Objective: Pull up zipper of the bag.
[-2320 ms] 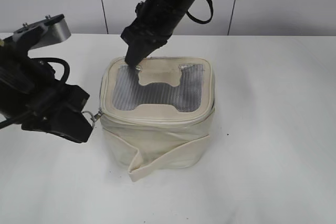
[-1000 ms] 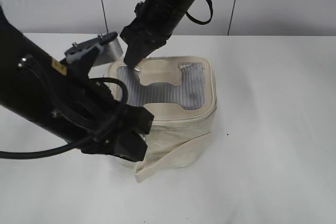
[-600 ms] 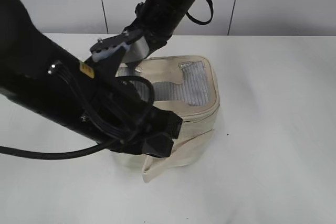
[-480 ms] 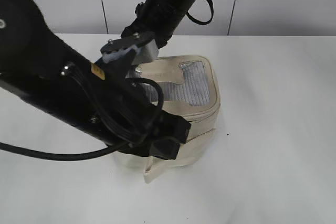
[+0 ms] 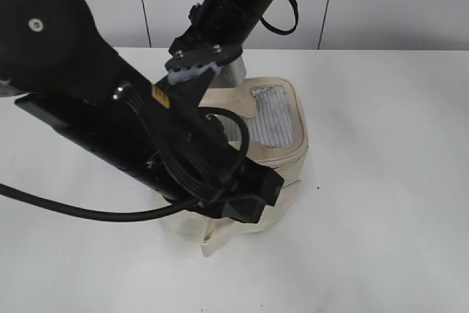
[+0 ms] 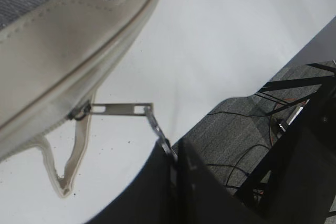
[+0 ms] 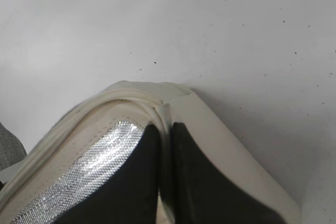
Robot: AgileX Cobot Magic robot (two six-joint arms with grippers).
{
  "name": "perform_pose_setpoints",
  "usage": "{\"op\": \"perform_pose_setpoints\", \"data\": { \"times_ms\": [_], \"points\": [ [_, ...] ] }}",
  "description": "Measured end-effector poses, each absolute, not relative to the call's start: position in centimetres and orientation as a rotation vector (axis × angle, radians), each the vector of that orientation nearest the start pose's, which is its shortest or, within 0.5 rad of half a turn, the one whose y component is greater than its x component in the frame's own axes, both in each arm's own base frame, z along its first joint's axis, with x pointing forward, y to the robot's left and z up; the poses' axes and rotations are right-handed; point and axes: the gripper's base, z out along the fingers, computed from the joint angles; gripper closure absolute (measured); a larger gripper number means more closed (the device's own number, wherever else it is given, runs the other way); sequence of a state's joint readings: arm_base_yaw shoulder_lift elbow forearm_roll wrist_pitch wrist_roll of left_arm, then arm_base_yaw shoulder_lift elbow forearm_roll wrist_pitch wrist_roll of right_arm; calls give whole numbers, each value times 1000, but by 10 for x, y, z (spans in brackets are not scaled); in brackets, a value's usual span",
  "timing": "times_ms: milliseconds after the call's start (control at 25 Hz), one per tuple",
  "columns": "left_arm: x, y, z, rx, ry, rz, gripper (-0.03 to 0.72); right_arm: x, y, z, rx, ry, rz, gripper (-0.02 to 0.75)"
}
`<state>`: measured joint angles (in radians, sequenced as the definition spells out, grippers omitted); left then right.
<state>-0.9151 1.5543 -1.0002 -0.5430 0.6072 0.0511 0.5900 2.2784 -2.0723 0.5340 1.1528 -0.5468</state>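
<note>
White table (image 5: 381, 181), soft bag (image 5: 282, 119) pinned by right tool (image 7: 163, 182), left tool (image 6: 170, 163) clamped on zipper (image 6: 118, 109) pull.

We see the left arm (image 5: 132, 122) sweeping across the front of the view, a thick black body with cables looping along it, covering most of the bag (image 5: 282, 155). Its black end (image 5: 245, 196) sits low against the bag's front face; from here we cannot tell how its fingers stand. The bag rests on the white worktop (image 5: 381, 203), with only its right side showing: a strip of grey mesh (image 5: 273, 119) on top and the cream rim around it. A cream strap (image 5: 220, 236) folds out at the bottom front. The right arm (image 5: 234, 5) comes down from the top behind the left arm, its tip hidden from us.
</note>
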Motion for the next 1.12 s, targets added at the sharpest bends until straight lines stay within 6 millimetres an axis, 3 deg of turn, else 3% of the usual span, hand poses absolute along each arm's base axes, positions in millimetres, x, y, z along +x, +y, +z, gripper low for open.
{"op": "perform_pose_setpoints", "data": {
  "times_ms": [240,360,600,720,920,1120],
  "points": [
    [169,-265,239,818,2653,-820,686,386,309,229,-1315,2434,745,699],
    [168,-265,239,830,2665,-822,643,386,309,229,-1312,2435,745,698],
    [157,-262,255,861,2628,-872,381,391,310,233,-1239,2407,750,582],
    [161,-251,272,851,2548,-856,327,393,311,239,-1182,2409,771,486],
    [175,-220,299,750,2456,-820,312,393,310,247,-1121,2454,769,341],
    [200,-182,312,565,2450,-759,312,397,300,263,-1111,2496,675,294]
  ]
}}
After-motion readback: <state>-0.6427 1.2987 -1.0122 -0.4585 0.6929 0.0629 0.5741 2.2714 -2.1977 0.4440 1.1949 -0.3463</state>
